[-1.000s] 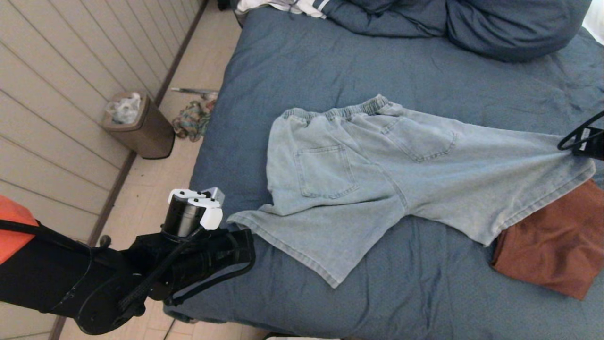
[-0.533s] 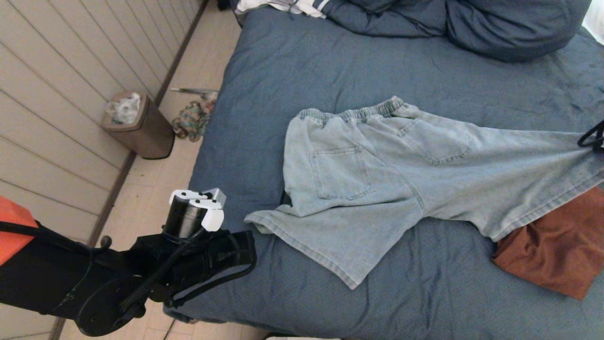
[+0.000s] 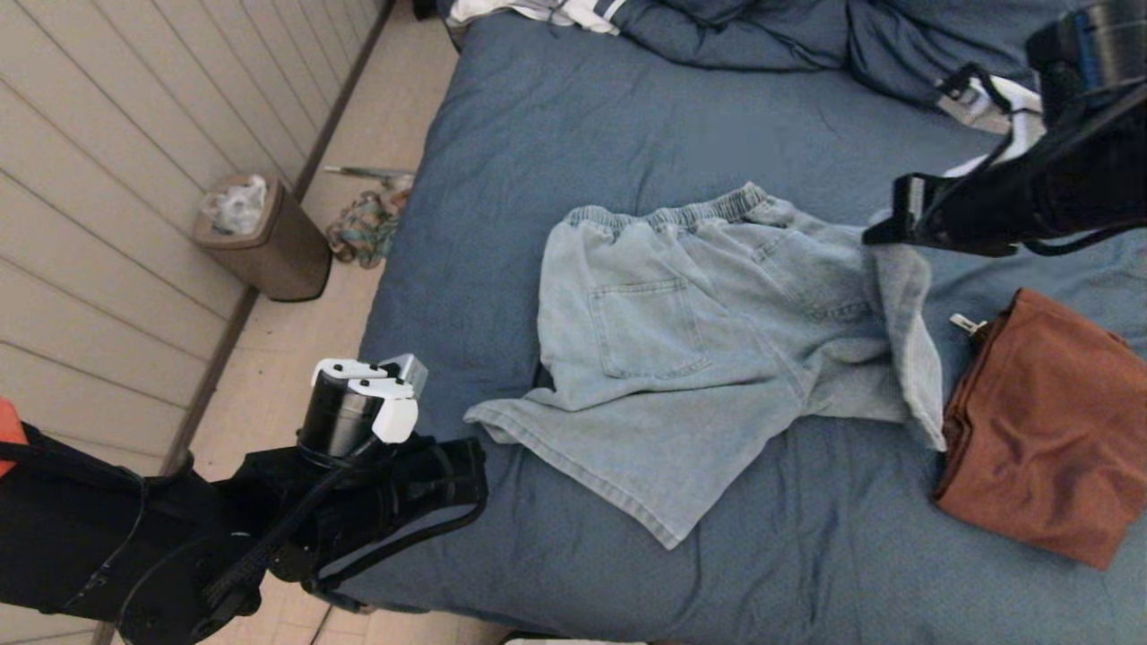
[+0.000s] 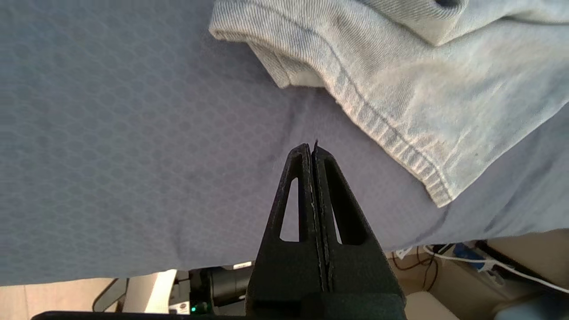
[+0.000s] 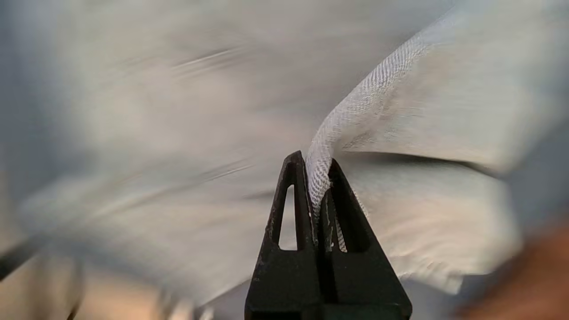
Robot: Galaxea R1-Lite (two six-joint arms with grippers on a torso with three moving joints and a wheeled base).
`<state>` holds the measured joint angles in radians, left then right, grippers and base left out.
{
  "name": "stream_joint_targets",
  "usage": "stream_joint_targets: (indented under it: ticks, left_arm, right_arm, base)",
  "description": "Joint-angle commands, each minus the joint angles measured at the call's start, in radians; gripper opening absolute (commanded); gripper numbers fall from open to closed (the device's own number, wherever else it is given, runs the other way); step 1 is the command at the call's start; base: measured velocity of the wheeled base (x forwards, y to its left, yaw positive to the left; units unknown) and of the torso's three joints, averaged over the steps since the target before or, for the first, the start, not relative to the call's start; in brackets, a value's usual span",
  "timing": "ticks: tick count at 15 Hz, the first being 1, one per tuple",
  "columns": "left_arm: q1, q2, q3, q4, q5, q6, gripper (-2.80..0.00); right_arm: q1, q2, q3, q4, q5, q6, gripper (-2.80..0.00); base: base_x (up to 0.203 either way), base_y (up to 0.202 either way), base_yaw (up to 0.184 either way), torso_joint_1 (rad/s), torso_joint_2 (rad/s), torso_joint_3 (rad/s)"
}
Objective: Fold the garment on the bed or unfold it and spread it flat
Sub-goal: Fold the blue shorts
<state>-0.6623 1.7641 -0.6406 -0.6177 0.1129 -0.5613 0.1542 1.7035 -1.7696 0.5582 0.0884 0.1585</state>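
Note:
The garment, a pair of light-blue denim shorts (image 3: 681, 331), lies back side up on the slate-blue bed (image 3: 582, 116). My right gripper (image 3: 883, 235) is shut on the hem of its right leg (image 5: 444, 102) and holds it lifted over the shorts' right pocket, so the leg hangs down in a fold. In the right wrist view the cloth is pinched between the closed fingers (image 5: 316, 162). My left gripper (image 4: 311, 149) is shut and empty. It hovers at the bed's near left edge (image 3: 461, 475), just short of the left leg's hem (image 4: 400, 80).
A folded rust-brown garment (image 3: 1039, 430) lies on the bed right of the shorts. Blue pillows (image 3: 896, 45) and a white striped cloth (image 3: 556, 11) are at the head. On the floor to the left stand a brown bin (image 3: 264, 237) and a cloth heap (image 3: 363, 228).
My right arm first pulled the leg right and dragged the shorts that way. It then swung in leftward and upward with the hem, folding the leg over and uncovering the brown garment. The left arm barely moved.

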Motion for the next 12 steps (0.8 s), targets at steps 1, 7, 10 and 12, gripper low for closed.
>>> stream_joint_targets:
  ticks: [1, 7, 10, 12]
  left_arm:
    - [0.000, -0.033, 0.002, -0.003, 0.001, -0.003, -2.80]
    - [0.001, -0.054, 0.001, -0.002, 0.002, -0.003, -2.80]
    - [0.006, -0.064, 0.001, -0.002, 0.004, -0.003, -2.80]
    - [0.009, -0.073, 0.000, -0.002, 0.004, -0.003, -2.80]
  right_arm:
    - [0.276, -0.017, -0.041, 0.051, -0.035, 0.051, -2.80]
    - [0.659, 0.126, -0.046, 0.120, -0.086, 0.126, -2.80]
    - [0.704, 0.228, -0.074, 0.116, -0.088, 0.124, -2.80]
    - [0.720, 0.289, -0.155, 0.119, -0.089, 0.121, -2.80]
  base:
    - [0.000, 0.000, 0.000, 0.000, 0.00, 0.000]
    - [0.000, 0.000, 0.000, 0.000, 0.00, 0.000]
    - [0.000, 0.000, 0.000, 0.000, 0.00, 0.000]
    - [0.000, 0.000, 0.000, 0.000, 0.00, 0.000]
